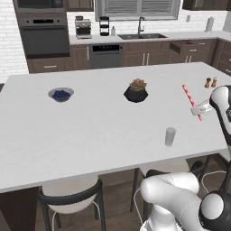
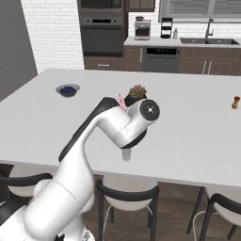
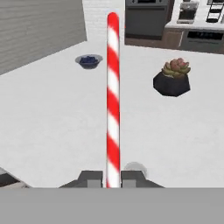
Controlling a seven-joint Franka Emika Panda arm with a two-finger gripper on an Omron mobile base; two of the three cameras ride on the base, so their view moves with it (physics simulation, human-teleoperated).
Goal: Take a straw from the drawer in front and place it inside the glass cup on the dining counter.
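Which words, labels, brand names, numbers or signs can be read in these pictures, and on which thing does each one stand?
No text can be read in any view.
The dishwasher has small light marks on its dark panel: too blurred to read.
The oven has a faint strip on its control panel: too blurred to read.
The straw bears red and white stripes, no writing.

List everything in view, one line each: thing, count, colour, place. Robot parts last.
straw: 1, red and white, held in the gripper above the counter
glass cup: 1, clear grey, near counter edge
dining counter: 1, white, centre
plant pot: 1, black, mid counter
bowl: 1, blue-filled, left on counter
shakers: 2, brown, right on counter
chairs: several, white and black, under counter edge
gripper: 1, dark fingers, shut on straw
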